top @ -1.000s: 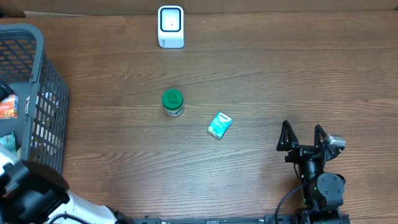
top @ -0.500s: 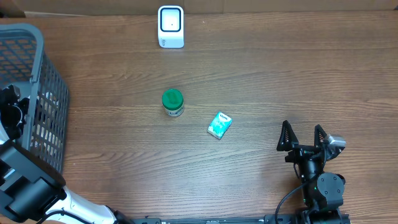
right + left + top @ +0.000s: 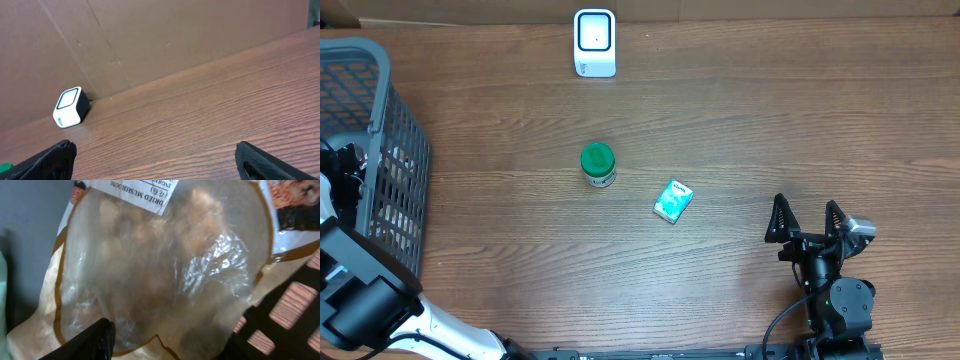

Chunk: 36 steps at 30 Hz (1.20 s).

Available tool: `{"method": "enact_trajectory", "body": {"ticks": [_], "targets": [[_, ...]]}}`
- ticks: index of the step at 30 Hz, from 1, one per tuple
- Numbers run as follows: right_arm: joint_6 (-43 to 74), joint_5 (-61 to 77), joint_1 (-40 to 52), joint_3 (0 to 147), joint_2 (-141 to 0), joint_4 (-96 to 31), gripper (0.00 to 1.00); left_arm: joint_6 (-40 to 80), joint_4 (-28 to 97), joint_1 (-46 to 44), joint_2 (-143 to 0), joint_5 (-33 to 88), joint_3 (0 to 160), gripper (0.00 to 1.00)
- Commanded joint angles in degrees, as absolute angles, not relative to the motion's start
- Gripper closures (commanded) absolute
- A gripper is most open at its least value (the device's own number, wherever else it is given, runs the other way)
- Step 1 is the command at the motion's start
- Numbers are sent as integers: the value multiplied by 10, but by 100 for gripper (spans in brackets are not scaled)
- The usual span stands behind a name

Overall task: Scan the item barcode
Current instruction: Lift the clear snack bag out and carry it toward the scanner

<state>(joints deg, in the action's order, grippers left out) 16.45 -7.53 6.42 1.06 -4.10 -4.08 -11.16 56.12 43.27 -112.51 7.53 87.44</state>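
- Inside grey plastic mesh basket (image 3: 390, 70) at left: clear, tan-edged bag of dried mushrooms (image 3: 160, 265), close under left end effector (image 3: 344, 168).
- Pinch bag's edge, not slippery middle; lift clear of basket wall.
- Leave right end effector (image 3: 807, 222) parked near right, jaws wide apart.
- Then face label toward white box-shaped scanner (image 3: 595, 42), far side.
- Cannot tell left grip: one black finger (image 3: 92, 340) visible.

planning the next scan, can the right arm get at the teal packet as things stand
Probably yes: the right gripper stands open, with only bare table between it and the teal packet.
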Motion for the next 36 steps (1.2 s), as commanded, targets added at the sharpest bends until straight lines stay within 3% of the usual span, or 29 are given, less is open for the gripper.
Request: {"method": "enact_trajectory", "body": {"ticks": [1,4,7,11,13,20,36], "targets": [[161,-79,63,5,-40,-38,0,-120,558,435,-1157,70,866,39],[161,-79,63,5,-40,-38,0,-120,555,435,-1174,70,866,43],[161,-79,63,5,-40,-38,0,-116,551,435,-1184,71,866,57],[161,-79,63,5,-40,-38,0,-115,545,435,-1185,71,866,87],[161,-79,63,5,-40,-38,0,-116,544,435,-1185,71,866,96],[161,-79,63,5,-40,-38,0,-116,566,435,-1184,70,893,96],[161,-79,63,5,-40,-38,0,-50,755,435,-1171,86,1195,96]]}}
